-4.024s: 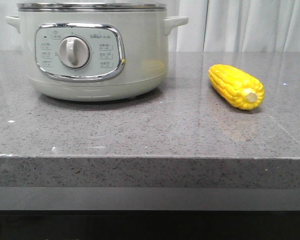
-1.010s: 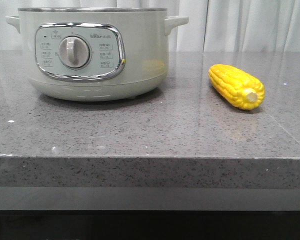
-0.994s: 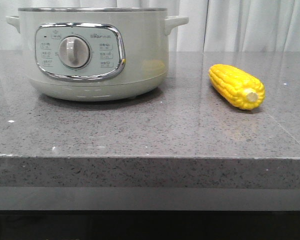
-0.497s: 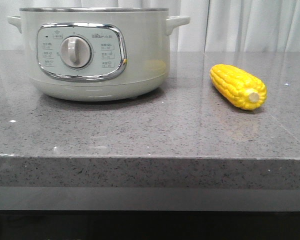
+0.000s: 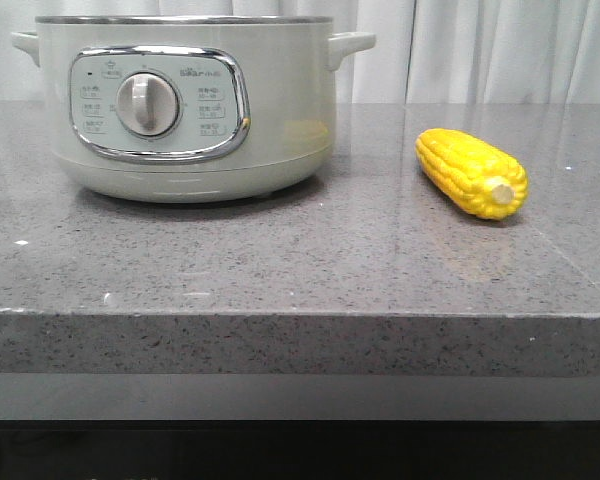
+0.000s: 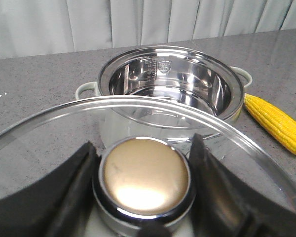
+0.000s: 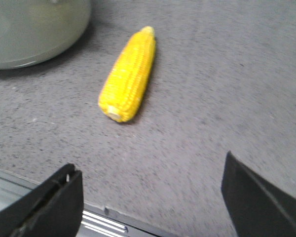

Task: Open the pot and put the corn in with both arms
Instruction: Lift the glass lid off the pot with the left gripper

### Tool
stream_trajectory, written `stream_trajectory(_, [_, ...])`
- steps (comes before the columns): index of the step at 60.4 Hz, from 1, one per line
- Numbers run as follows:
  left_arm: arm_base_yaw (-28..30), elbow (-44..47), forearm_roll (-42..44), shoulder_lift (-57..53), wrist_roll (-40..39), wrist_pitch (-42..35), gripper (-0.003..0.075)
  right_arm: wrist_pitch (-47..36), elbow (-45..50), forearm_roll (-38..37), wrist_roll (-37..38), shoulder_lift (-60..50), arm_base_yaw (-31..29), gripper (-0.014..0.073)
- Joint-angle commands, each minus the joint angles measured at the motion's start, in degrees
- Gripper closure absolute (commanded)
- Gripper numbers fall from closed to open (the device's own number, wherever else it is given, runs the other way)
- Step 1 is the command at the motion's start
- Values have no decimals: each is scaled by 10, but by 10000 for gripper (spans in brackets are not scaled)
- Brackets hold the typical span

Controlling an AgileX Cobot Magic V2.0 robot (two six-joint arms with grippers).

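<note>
The pale grey-green pot (image 5: 185, 105) stands at the left on the counter, its dial panel facing me. In the left wrist view the pot (image 6: 170, 94) is open, its steel inside bare. My left gripper (image 6: 144, 170) is shut on the gold knob (image 6: 144, 175) of the glass lid (image 6: 44, 121), held above and in front of the pot. The yellow corn (image 5: 472, 173) lies on the counter to the right of the pot; it also shows in the left wrist view (image 6: 278, 123). My right gripper (image 7: 150, 197) is open and empty over the counter's front edge, short of the corn (image 7: 129, 75).
The grey speckled counter (image 5: 300, 260) ends in a thick front edge (image 5: 300, 345). White curtains (image 5: 500, 50) hang behind. Neither arm shows in the front view.
The lid's rim, on the pot four seconds ago, is now off it. Pot and corn stay in place over the last second, apart from a slight camera shake.
</note>
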Motion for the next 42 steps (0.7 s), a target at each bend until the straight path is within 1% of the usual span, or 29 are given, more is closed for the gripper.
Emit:
stream_trajectory(1, [0, -19, -4, -2, -6, -82, 472, -36, -54, 2, -12, 52, 30, 1])
stream_trajectory(6, [0, -19, -4, -1, -6, -82, 472, -32, -92, 2, -12, 109, 51, 1])
stream_trajectory(12, [0, -19, -4, -1, -6, -82, 472, -6, -139, 2, -4, 183, 59, 1])
stream_trajectory(18, [0, -19, -4, -1, -6, -82, 472, 37, -200, 2, 20, 258, 59, 1])
stream_trajectory(23, [0, -19, -4, -1, -6, -82, 472, 75, -244, 2, 22, 316, 59, 1])
stream_trajectory(28, [0, -19, -4, -1, -6, -82, 472, 111, -297, 2, 46, 382, 51, 1])
stream_trajectory(36, [0, -19, -4, -1, -6, -82, 472, 139, -350, 2, 75, 452, 37, 1])
stream_trajectory(42, [0, -19, -4, -1, -6, -82, 472, 141, -374, 2, 84, 485, 36, 1])
